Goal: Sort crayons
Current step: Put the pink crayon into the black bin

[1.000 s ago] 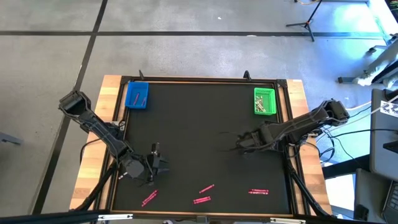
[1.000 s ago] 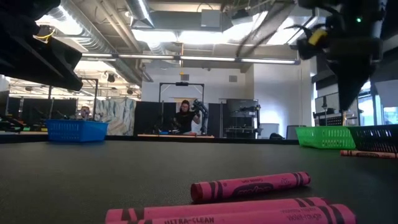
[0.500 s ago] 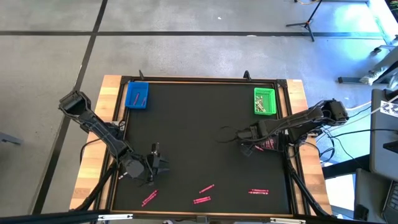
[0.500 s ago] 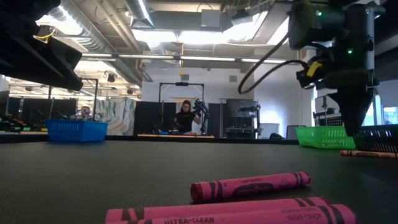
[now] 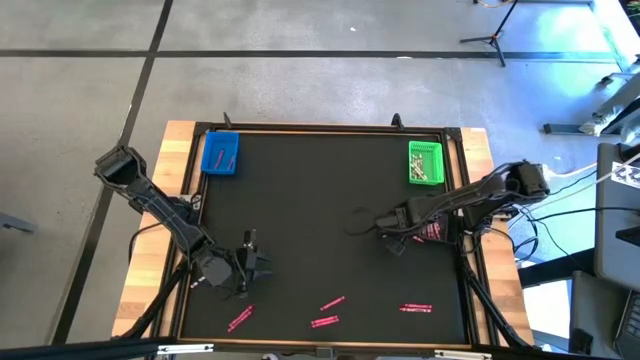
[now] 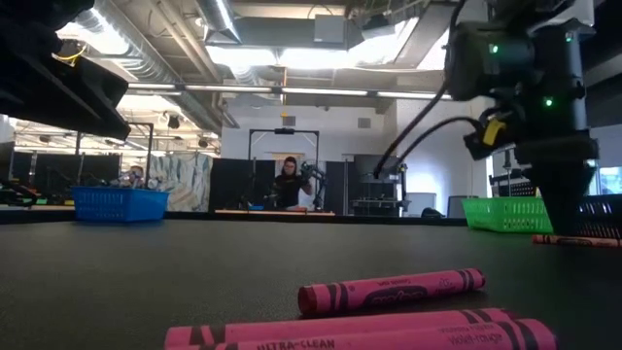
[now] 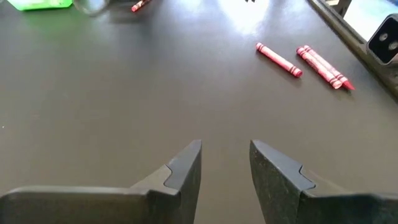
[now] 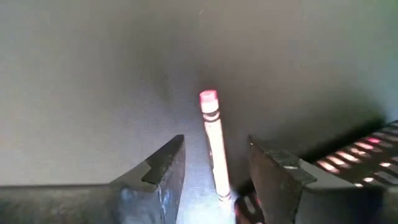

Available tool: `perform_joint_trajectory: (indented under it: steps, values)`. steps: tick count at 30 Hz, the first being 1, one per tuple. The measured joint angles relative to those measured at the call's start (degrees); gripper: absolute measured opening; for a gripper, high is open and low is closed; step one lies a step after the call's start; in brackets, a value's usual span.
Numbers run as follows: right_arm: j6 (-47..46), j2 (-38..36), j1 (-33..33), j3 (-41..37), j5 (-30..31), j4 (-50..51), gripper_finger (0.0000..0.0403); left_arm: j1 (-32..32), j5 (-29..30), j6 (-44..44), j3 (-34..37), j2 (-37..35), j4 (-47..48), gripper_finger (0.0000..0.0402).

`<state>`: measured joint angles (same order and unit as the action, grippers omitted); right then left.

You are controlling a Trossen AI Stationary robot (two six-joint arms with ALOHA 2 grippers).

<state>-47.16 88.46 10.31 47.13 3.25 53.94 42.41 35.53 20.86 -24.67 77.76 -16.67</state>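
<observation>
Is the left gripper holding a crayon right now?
No, the left gripper is open and empty, with the nearest crayons lying apart on the mat.

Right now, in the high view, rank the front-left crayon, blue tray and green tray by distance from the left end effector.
From the left end effector:
1. front-left crayon, near table edge.
2. blue tray, far left corner.
3. green tray, far right corner.

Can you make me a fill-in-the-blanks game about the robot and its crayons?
1. The tray at the table's far left corner is ____.
2. The tray at the far right corner is ____.
3. The crayon between the right hand's fingers is ____.
4. The left hand holds ____.

Missing words: blue; green; pink; nothing
</observation>
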Motion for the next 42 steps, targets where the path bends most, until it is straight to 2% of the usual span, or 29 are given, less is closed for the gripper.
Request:
perform_joint_trajectory:
  steps: [10,20,24,29,34,38,42]
  values:
    - [4.1,5.3,-1.8,0.3,-4.2,-0.4,0.0163,0.0,0.0,0.0,0.0,0.0,0.0,0.0128]
    - [7.2,5.3,-2.4,0.2,-5.0,-2.0,0.0046,0.0,0.0,0.0,0.0,0.0,0.0,0.0127]
    - [7.2,5.3,-2.4,0.2,-4.7,-1.8,0.0015,0.0,0.0,0.0,0.0,0.0,0.0,0.0127]
    - [7.0,5.6,-2.4,1.9,-4.3,0.0,0.0013,0.0,0.0,0.0,0.0,0.0,0.0,0.0127]
    - [5.7,5.2,-1.1,7.4,-1.1,2.3,0.0025,0.0,0.0,0.0,0.0,0.0,0.0,0.0127]
    - [4.9,4.5,0.3,13.0,0.0,8.1,0.0027,0.0,-0.1,0.0,0.0,0.0,-0.1,0.0127]
    - [0.7,2.7,1.3,18.0,4.0,16.0,0.0027,0.0,-0.1,0.0,0.0,0.0,-0.1,0.0127]
